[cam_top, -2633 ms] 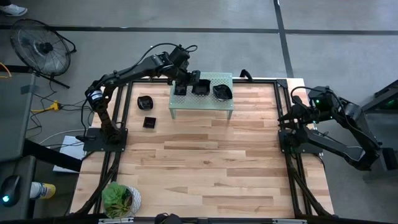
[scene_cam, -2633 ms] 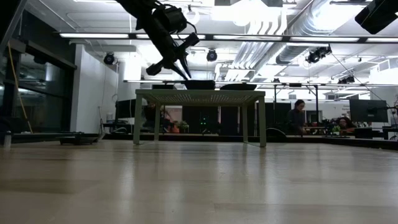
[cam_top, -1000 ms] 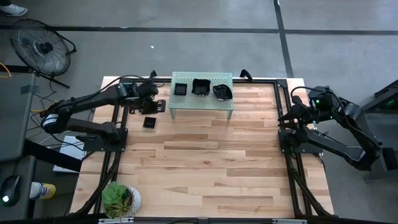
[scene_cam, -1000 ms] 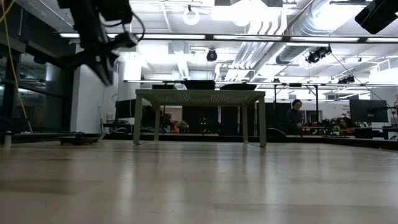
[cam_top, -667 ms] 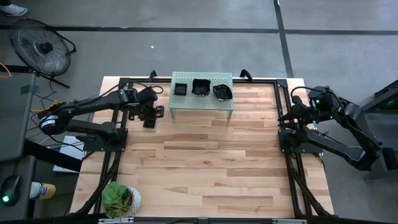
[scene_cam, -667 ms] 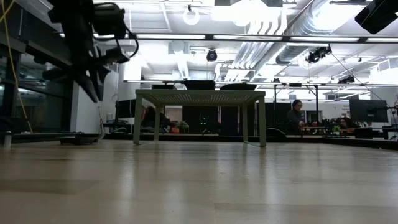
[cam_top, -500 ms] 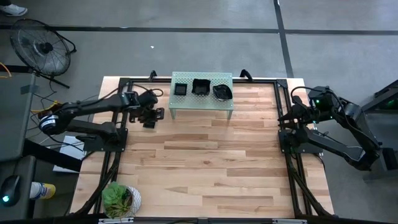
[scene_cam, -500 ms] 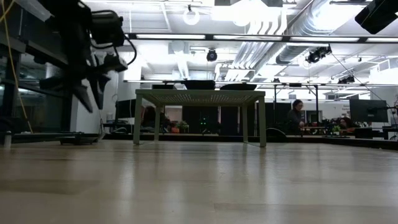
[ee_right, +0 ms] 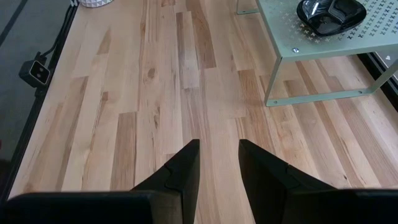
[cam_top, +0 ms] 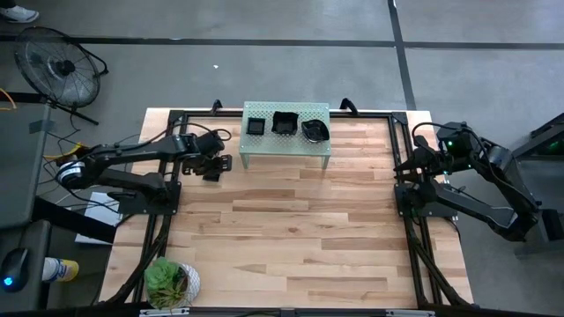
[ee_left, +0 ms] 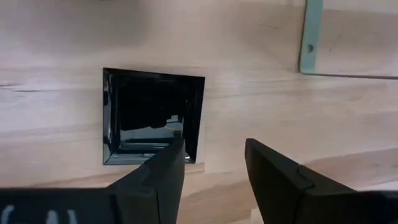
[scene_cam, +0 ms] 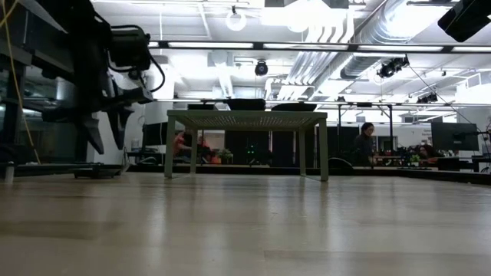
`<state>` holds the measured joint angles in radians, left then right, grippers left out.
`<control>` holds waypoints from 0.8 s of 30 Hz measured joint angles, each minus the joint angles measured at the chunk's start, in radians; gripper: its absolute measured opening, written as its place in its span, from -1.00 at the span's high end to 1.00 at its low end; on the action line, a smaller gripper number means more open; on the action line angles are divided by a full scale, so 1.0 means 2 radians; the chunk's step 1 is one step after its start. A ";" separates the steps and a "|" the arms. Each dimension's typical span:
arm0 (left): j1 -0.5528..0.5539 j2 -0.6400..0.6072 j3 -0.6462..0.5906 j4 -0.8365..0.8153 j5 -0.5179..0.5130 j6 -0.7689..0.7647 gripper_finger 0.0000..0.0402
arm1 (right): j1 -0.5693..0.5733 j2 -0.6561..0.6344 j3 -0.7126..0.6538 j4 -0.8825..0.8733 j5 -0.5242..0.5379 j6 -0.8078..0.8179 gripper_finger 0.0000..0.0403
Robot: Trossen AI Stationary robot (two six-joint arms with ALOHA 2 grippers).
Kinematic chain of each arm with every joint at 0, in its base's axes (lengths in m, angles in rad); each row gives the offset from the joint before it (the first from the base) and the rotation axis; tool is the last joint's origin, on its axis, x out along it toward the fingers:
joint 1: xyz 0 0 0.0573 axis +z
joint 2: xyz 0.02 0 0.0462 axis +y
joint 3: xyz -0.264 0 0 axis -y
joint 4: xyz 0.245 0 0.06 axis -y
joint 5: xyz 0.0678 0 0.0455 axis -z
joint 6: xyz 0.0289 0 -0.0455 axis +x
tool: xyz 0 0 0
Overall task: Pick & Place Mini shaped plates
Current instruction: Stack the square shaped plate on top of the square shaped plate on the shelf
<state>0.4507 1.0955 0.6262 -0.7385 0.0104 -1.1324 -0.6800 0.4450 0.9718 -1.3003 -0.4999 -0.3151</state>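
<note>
While left gripper [ee_left: 211, 165] hangs parted over square plate [ee_left: 152, 115] (nothing grasped), right gripper [ee_right: 217, 163] waits apart, fingers parted.

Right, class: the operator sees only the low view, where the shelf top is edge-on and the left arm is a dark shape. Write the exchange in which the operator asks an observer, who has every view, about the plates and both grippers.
Operator: How many plates are on the shelf?
Observer: Three black ones in a row on the green shelf: the left shelf plate, the middle shelf plate and the right shelf plate.
Operator: What is the left gripper over?
Observer: The left gripper hangs, fingers apart and empty, at the rim of a square table plate, which lies flat on the wood beside the shelf.
Operator: And the right one?
Observer: The right gripper is parked at the table's right edge, open and holding nothing.
</note>
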 joint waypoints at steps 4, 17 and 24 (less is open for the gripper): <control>-0.011 0.030 0.000 0.033 -0.003 0.000 0.18 | 0.000 0.000 0.000 0.000 0.000 0.000 0.47; -0.066 0.089 0.000 0.032 -0.065 -0.026 0.18 | 0.000 0.000 0.000 0.000 0.000 0.000 0.47; -0.066 0.096 0.001 0.028 -0.080 -0.034 0.18 | 0.000 0.000 0.000 0.000 0.000 0.000 0.47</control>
<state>0.3182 1.2867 0.6273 -0.6825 -0.1492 -1.2003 -0.6803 0.4450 0.9718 -1.3000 -0.4999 -0.3152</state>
